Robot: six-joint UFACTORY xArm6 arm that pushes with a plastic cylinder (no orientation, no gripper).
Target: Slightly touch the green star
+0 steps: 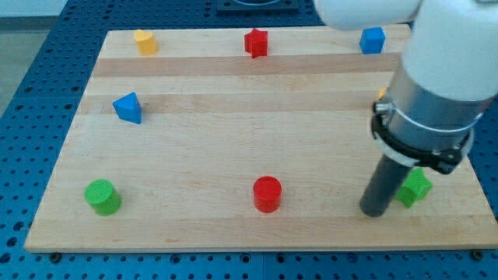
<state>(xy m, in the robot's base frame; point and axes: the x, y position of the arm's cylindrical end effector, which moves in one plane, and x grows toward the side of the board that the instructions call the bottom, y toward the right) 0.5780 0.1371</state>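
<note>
Tool tip (pixel 375 211) beside green star (pixel 415 187).

Readable text: none.
Labels or brands: none legible on the wooden board (pixel 233 117), the arm or the blocks.
Numbers or signs: none can be made out.
</note>
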